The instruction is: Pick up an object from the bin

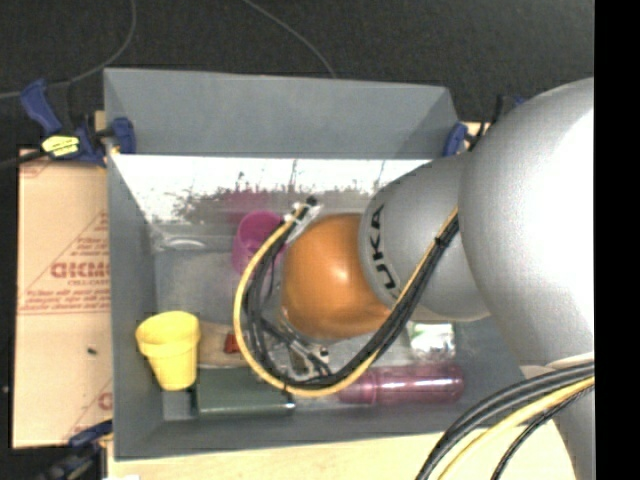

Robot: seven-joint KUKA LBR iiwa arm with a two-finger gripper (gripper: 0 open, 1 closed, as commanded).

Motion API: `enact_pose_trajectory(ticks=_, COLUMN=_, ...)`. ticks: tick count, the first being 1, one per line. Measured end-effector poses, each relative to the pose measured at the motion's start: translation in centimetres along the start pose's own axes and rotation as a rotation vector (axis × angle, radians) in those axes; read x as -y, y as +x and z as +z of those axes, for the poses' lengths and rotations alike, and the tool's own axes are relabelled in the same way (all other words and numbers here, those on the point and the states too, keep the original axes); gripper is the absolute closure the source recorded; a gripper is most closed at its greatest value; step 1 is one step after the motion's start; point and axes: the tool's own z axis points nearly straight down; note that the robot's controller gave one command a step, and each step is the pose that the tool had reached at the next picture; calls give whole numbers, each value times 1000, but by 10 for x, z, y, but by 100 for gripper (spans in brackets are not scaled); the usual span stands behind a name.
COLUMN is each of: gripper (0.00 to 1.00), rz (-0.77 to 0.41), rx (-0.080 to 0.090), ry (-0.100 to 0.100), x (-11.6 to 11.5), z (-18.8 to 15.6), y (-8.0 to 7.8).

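My gripper (290,356) is low in the middle of the bin, mostly hidden under the arm's orange cover, with just its dark body showing. It sits over the near part of the floor. Beside it on the left is a small red thing (230,345), and a dark flat slab (238,394) lies just in front of it. A purple-pink cylinder (402,384) lies on its side to the right of the gripper, along the near wall. A yellow cup (170,348) stands at the near left.
A magenta cup (255,236) lies toward the back, left of the orange cover. A green and white thing (432,341) peeks out under the arm at the right. The arm covers the bin's right half.
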Motion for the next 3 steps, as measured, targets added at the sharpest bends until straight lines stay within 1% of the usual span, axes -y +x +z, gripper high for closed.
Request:
enact_pose_trajectory(ticks=1, gripper=100, rz=0, rx=-7, ry=2, x=0, z=-14, y=1)
enact_pose_trajectory(ticks=3, gripper=100, rz=0, rx=-9, ry=3, x=0, z=-59, y=-2)
